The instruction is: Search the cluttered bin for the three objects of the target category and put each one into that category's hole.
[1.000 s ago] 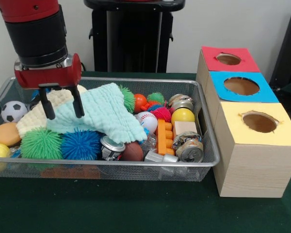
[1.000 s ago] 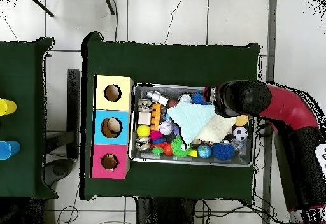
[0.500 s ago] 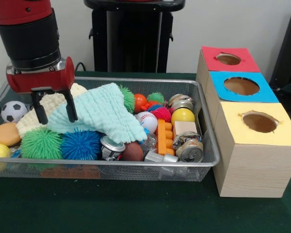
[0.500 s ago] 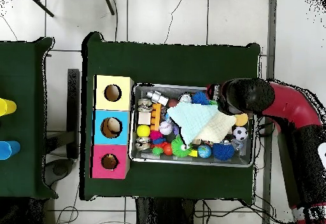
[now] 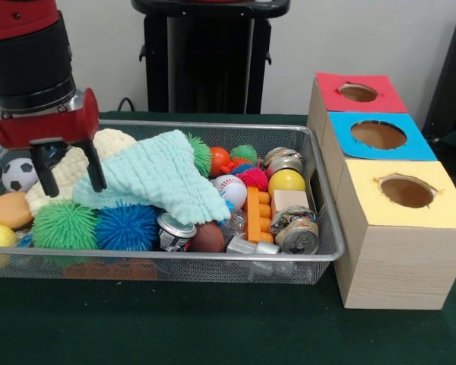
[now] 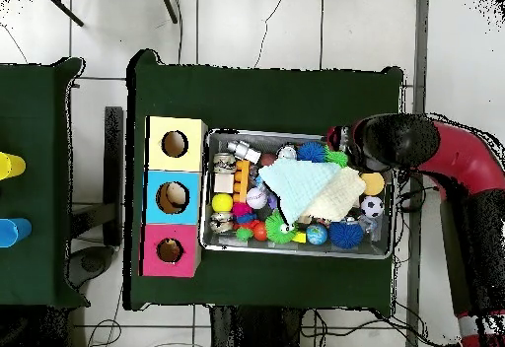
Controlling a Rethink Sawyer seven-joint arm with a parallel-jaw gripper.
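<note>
Mint cloth beside open tool

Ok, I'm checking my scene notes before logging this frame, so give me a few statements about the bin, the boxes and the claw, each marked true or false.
1. The claw is open and holds nothing. True.
2. The mint cloth lies on top of other things in the wire bin. True.
3. The yellow-topped box is the farthest of the three boxes from the front camera. False: it is the nearest; the red-topped box is farthest.
4. A soccer ball sits at the bin's end away from the boxes. True.
5. The orange toy brick lies outside the bin on the green table. False: it is inside the bin, next to the crushed cans.
</note>
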